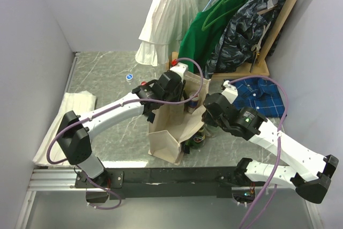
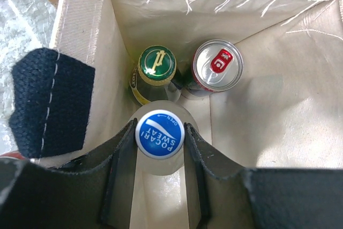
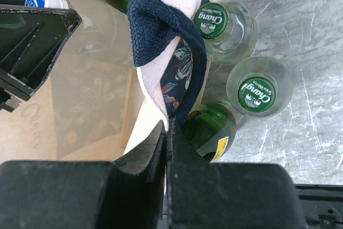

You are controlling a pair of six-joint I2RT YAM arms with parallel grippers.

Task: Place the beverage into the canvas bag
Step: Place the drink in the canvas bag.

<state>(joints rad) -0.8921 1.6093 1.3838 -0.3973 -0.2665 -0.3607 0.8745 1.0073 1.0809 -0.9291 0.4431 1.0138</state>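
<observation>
Cream canvas bag (image 1: 174, 124) — woven navy strap (image 2: 51, 103); round blue-capped bottle (image 2: 159, 135), probably plastic, inside.

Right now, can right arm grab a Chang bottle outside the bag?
Probably not: the right gripper is shut on the canvas bag rim. Chang bottles stand uncovered beside it, if it lets go.

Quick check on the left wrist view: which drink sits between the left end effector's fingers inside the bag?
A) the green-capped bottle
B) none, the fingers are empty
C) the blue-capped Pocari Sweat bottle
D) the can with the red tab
C: the left end effector has a finger against each side of the blue-capped Pocari Sweat bottle, while the green-capped bottle and the can stand free deeper in the canvas bag.
</observation>
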